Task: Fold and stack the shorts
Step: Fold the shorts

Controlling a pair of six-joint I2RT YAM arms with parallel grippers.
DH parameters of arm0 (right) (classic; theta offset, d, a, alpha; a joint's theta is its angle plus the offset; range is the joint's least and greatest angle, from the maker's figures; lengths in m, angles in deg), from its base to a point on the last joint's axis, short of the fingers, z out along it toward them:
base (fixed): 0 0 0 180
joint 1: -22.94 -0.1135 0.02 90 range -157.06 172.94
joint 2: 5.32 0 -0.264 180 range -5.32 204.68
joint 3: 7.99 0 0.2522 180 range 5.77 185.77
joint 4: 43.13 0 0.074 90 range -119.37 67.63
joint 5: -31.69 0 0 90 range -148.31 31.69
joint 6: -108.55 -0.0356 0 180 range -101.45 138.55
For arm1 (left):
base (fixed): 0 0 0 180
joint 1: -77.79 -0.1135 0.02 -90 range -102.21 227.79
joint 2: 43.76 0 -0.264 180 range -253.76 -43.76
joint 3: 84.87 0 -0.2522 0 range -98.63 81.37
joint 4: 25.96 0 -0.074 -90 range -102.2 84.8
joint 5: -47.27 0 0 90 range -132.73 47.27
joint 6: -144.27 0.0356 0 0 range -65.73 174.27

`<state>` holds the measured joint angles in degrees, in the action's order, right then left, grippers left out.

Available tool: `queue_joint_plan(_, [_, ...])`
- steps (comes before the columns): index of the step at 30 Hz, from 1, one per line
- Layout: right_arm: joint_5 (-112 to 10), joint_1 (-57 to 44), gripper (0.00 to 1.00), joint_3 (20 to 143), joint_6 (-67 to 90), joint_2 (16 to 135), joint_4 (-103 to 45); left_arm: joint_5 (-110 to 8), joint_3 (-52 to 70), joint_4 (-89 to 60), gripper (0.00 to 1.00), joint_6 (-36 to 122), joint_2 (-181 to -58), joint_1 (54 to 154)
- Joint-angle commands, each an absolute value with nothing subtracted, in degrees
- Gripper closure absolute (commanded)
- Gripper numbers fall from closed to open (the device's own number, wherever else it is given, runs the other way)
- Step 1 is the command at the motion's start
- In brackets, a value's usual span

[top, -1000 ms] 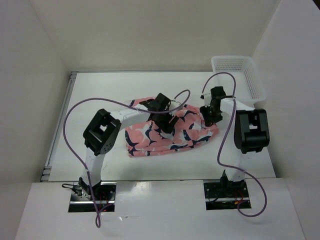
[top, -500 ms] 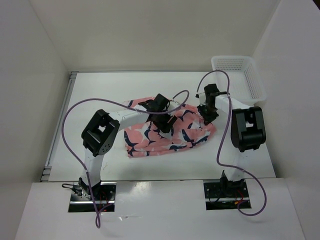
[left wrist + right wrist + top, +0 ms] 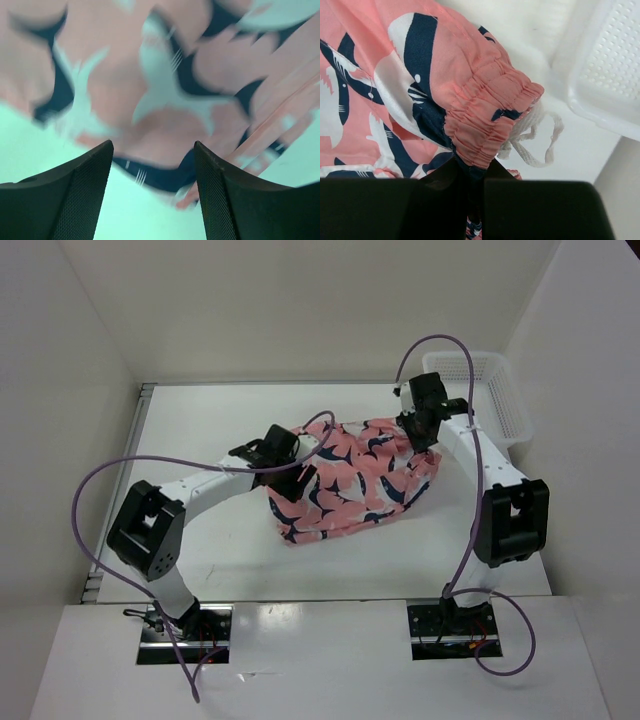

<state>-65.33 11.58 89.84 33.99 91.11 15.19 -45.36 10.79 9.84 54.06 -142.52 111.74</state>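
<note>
Salmon shorts (image 3: 355, 480) between right fingers (image 3: 445, 200); left fingers (image 3: 80, 195) apart

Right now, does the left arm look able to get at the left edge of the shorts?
Probably yes. The left fingers are open right at the shorts' left edge with nothing between, and the right fingers pinch the waistband at the right end, clear of that approach.

The left arm (image 3: 205, 482) and right arm (image 3: 487, 460) are white tubes with chunky black joints. A purple cable (image 3: 432, 337) trails each. The jaws are black.
</note>
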Motion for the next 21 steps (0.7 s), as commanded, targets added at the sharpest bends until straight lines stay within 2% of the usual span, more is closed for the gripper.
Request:
queue_joint_plan(1, [-70.5,11.8,1.0,92.2,32.9,89.6,16.3,-43.0,16.4,11.3,0.27,54.3,-139.5,110.3])
queue_joint_plan(4, [-72.9,11.8,1.0,94.0,31.8,90.3,16.3,-42.5,21.0,9.1,0.26,54.3,-138.7,110.3])
queue_joint_plan(12, [-77.8,5.6,1.0,105.2,22.4,97.7,15.2,-47.7,20.5,6.4,0.25,54.3,-142.4,110.3])
queue_joint_plan(16, [-73.9,2.8,1.0,106.7,12.9,98.9,16.2,-47.0,21.9,5.7,0.31,54.3,-142.4,110.3])
queue_joint_plan(21, [-69.9,-2.9,1.0,104.4,6.9,98.3,16.2,-47.0,23.2,4.7,0.31,54.3,-142.4,110.3])
